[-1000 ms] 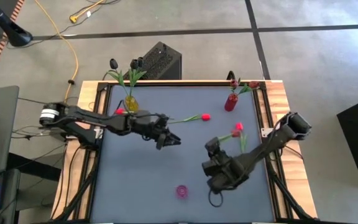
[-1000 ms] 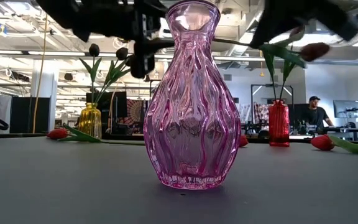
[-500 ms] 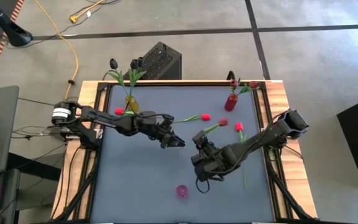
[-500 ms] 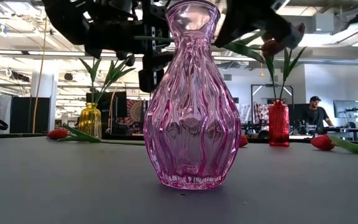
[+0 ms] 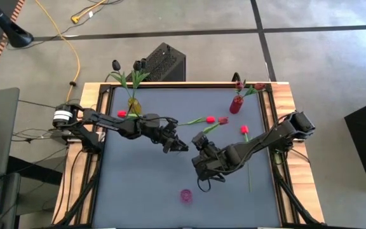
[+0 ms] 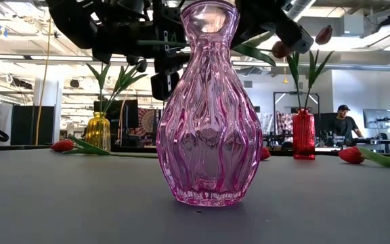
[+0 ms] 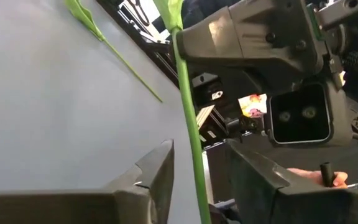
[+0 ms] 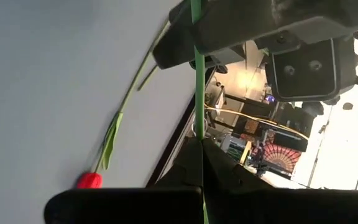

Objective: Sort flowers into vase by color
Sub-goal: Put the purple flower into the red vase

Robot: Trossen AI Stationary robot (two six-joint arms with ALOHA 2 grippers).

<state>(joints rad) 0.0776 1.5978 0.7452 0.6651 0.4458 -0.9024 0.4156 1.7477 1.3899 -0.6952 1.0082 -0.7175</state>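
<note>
Standing nearest the front edge of the dark table [image 5: 138, 191], the empty pink glass vase [image 6: 209, 108] is ribbed and upright, well clear of both arms. No writing can be read on any vase.

Above mid-table the two grippers meet end to end. The right gripper [image 5: 200, 141] has its fingers pinched tight on a thin green stem, holding a dark crimson tulip [image 5: 222, 121] off the surface, its head pointing toward the far right corner. The left gripper [image 5: 182, 147] faces it with its fingers [image 7: 160, 171] parted on either side of that same stem [image 7: 190, 118]; whether they touch it cannot be told.

Farther back, a bright red tulip [image 5: 210, 119] lies flat with its stem running left, and another red tulip [image 5: 244, 130] lies near the right side, its stem trailing toward the front. A third red head [image 5: 122, 114] lies just beside the yellow vase.

At the far left stands that yellow vase [image 5: 133, 105], holding near-black tulips [image 5: 138, 64]. At the far right, the red vase [image 5: 236, 104] holds dark crimson tulips [image 5: 239, 84].

Beyond the table, a person [image 6: 344, 122] sits in the room.
</note>
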